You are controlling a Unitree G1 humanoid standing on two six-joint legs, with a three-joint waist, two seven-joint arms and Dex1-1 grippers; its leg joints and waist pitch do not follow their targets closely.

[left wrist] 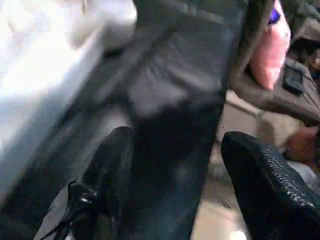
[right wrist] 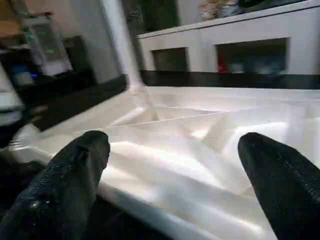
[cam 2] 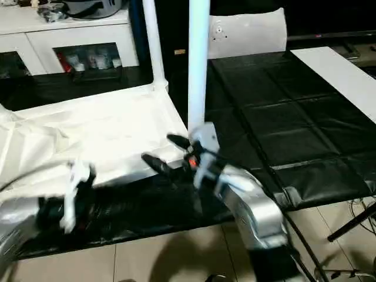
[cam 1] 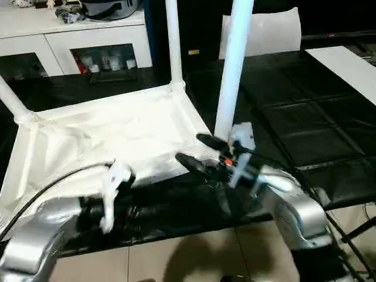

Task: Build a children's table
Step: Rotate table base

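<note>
The children's table (cam 1: 106,132) is lying upside down on the black bench (cam 1: 305,117), legs (cam 1: 232,70) sticking upward. The right hand (cam 1: 194,150) is hovering wide open at its near edge; the left hand (left wrist: 175,185) is gaping, holding nothing.

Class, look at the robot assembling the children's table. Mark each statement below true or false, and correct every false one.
1. The tabletop lies with its ribbed underside up. True.
2. The right tool grips a leg. False: it is open and holds nothing.
3. The legs in the far corner sockets stand upright. True.
4. The tabletop rests on the floor. False: it lies on the black-covered work table.
5. A white cabinet stands behind the work table. True.
</note>
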